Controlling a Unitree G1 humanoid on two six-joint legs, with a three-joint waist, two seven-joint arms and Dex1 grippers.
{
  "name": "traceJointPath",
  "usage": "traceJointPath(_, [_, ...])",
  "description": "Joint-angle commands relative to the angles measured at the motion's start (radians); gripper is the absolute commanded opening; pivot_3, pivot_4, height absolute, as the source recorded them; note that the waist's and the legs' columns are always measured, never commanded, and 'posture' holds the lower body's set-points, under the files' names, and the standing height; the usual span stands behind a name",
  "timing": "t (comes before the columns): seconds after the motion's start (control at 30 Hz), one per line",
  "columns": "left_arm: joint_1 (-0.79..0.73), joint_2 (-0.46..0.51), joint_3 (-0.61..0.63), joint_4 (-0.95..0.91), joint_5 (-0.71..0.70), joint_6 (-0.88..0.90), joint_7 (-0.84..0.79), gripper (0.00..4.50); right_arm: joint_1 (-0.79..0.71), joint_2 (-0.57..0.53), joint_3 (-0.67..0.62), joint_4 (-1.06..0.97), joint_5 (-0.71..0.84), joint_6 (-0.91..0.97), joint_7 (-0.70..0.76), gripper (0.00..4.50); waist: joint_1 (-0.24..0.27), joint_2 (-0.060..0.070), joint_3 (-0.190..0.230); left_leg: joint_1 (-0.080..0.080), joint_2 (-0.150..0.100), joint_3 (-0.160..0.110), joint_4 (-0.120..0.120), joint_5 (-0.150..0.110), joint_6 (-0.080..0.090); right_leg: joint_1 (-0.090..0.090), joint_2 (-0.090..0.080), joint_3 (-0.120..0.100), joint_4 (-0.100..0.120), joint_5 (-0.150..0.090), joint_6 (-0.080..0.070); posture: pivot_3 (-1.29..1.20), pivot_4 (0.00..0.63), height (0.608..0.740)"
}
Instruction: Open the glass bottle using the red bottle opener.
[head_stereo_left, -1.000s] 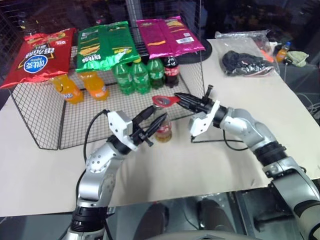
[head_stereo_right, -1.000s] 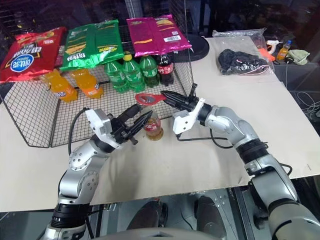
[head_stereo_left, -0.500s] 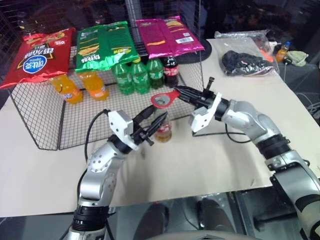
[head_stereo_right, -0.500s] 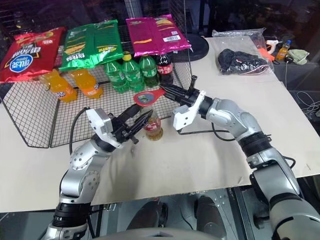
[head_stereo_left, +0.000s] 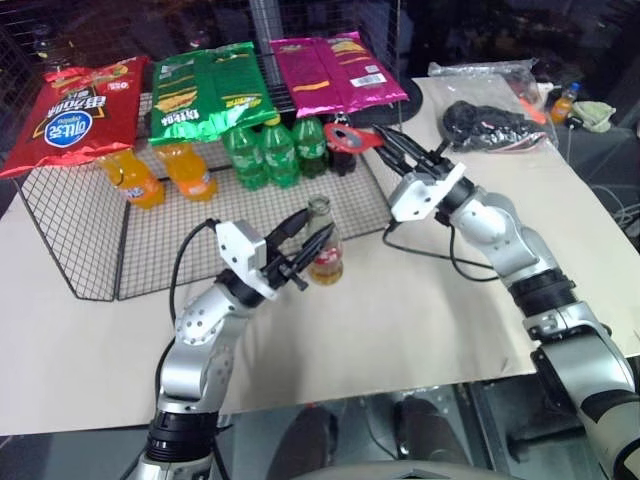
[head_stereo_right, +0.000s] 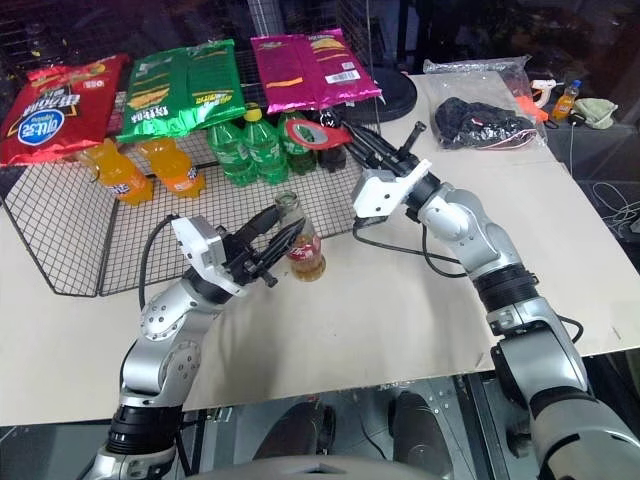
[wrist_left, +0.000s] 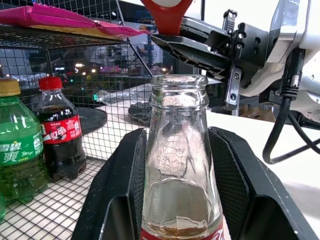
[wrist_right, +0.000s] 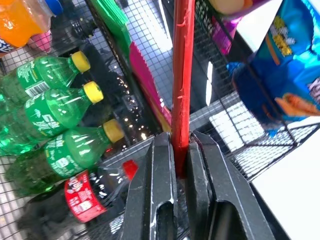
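Observation:
The glass bottle (head_stereo_left: 323, 247) stands upright on the table in front of the wire rack, clear, with a red label and amber liquid low inside. In the left wrist view its mouth (wrist_left: 179, 82) is bare glass with no cap on it. My left gripper (head_stereo_left: 312, 243) is shut on the bottle, one black finger (wrist_left: 122, 185) on each side of its body. Above and behind the bottle, to its right, my right gripper (head_stereo_left: 388, 142) is shut on the handle of the red bottle opener (head_stereo_left: 345, 135). The opener's head points left, clear of the bottle.
A wire rack (head_stereo_left: 90, 230) fills the back left, with chip bags (head_stereo_left: 210, 95) on top and green soda bottles (head_stereo_left: 270, 150), orange soda bottles (head_stereo_left: 160, 175) and a dark cola bottle (wrist_left: 60, 140) below. A black bundle in plastic (head_stereo_left: 495, 120) lies at the back right.
My right gripper has lifted the red opener up and back to the right, off the bottle's top. The left gripper and the bottle have stayed put.

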Motion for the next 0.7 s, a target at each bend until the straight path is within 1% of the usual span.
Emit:
traceJointPath(0.03, [0.012, 0.004, -0.004, 0.016, 0.020, 0.003, 0.008, 2.12, 0.013, 0.011, -0.026, -0.041, 0.041, 0.022, 0.002, 0.00, 0.000, 0.000, 0.000, 0.000, 0.000, 0.000, 0.000, 0.000, 0.000, 0.000, 0.000, 0.000, 0.000, 0.000, 0.000, 0.00, 0.150, 0.740])
traceJointPath(0.07, [0.012, 0.004, -0.003, 0.018, 0.020, 0.001, 0.007, 2.49, 0.017, 0.013, -0.026, -0.045, 0.043, 0.027, 0.004, 0.00, 0.000, 0.000, 0.000, 0.000, 0.000, 0.000, 0.000, 0.000, 0.000, 0.000, 0.000, 0.000, 0.000, 0.000, 0.000, 0.00, 0.150, 0.740])
traceJointPath(0.1, [0.011, 0.004, -0.002, 0.020, 0.020, 0.000, 0.007, 2.69, 0.019, 0.014, -0.026, -0.049, 0.044, 0.031, 0.005, 0.00, -0.001, 0.000, 0.000, 0.000, 0.000, 0.000, 0.000, 0.000, 0.000, 0.000, 0.000, 0.000, 0.000, 0.000, 0.000, 0.00, 0.150, 0.740])
traceJointPath(0.17, [0.010, 0.004, -0.001, 0.023, 0.024, -0.003, 0.005, 3.68, 0.024, 0.016, -0.025, -0.053, 0.047, 0.038, 0.008, 0.00, -0.001, 0.000, 0.001, -0.001, 0.000, 0.000, 0.000, 0.000, 0.000, -0.001, 0.000, 0.000, 0.000, 0.000, 0.000, 0.00, 0.150, 0.740])
traceJointPath(0.2, [0.010, 0.004, -0.001, 0.025, 0.025, -0.004, 0.003, 4.04, 0.025, 0.017, -0.025, -0.054, 0.050, 0.041, 0.010, 0.00, -0.001, 0.000, 0.001, -0.001, 0.000, 0.000, 0.000, 0.000, 0.000, -0.001, 0.000, 0.000, 0.000, 0.000, 0.000, 0.00, 0.150, 0.740])
traceJointPath(0.47, [0.016, 0.004, -0.002, 0.021, 0.028, -0.009, -0.008, 4.04, 0.033, 0.018, -0.024, -0.050, 0.061, 0.050, 0.019, 0.00, -0.001, 0.000, 0.001, -0.001, 0.000, 0.000, -0.001, 0.000, 0.000, -0.001, 0.000, 0.000, -0.001, 0.000, 0.000, 0.00, 0.150, 0.740])
traceJointPath(0.57, [0.026, 0.008, -0.003, 0.011, 0.029, -0.005, -0.010, 4.04, 0.046, 0.023, -0.026, -0.047, 0.089, 0.061, 0.040, 0.00, -0.001, 0.000, 0.001, -0.001, 0.000, 0.000, -0.001, 0.000, 0.000, -0.001, 0.000, 0.000, -0.001, 0.000, 0.000, 0.00, 0.150, 0.740])
traceJointPath(0.63, [0.039, 0.017, -0.003, -0.002, 0.031, 0.003, -0.013, 4.04, 0.072, 0.032, -0.023, -0.053, 0.153, 0.095, 0.103, 0.00, -0.001, 0.000, 0.001, -0.001, 0.000, 0.000, -0.001, 0.000, 0.000, -0.001, 0.000, 0.000, -0.001, 0.000, 0.000, 0.00, 0.150, 0.740])
traceJointPath(0.7, [0.056, 0.030, 0.000, -0.012, 0.036, 0.009, -0.016, 4.04, 0.120, 0.044, -0.016, -0.074, 0.250, 0.183, 0.207, 0.00, -0.001, 0.000, 0.001, -0.001, 0.000, 0.000, -0.001, 0.000, 0.000, -0.001, 0.000, 0.000, -0.001, 0.000, 0.000, 0.00, 0.150, 0.740])
